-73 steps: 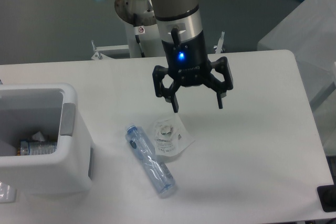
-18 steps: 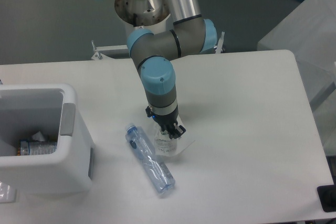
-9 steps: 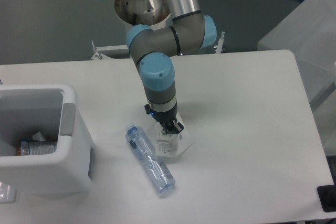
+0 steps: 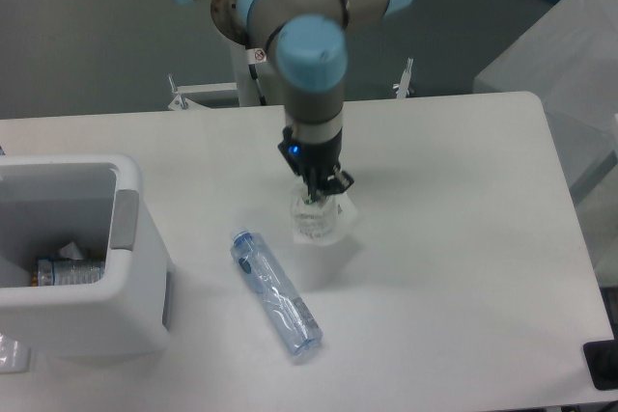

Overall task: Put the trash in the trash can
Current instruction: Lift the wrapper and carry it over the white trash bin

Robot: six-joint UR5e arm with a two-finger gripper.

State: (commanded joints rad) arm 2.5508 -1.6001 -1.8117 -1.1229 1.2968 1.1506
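Observation:
My gripper (image 4: 320, 192) is shut on the top edge of the clear plastic wrapper (image 4: 320, 220), which hangs below it, lifted off the table. Its shadow falls on the table just beneath. The crushed bluish bottle (image 4: 276, 294) lies flat on the table below and left of the gripper, cap end toward the upper left. The white trash can (image 4: 72, 258) stands at the left edge, open at the top, with some rubbish visible inside.
A grey panel (image 4: 123, 220) is on the can's right wall. The arm's base post (image 4: 249, 65) rises behind the table's far edge. A dark object (image 4: 603, 364) sits at the table's front right corner.
The gripper came down onto the wrapper, closed on it, and has now risen and shifted slightly right with the wrapper hanging from it. The bottle has not moved.

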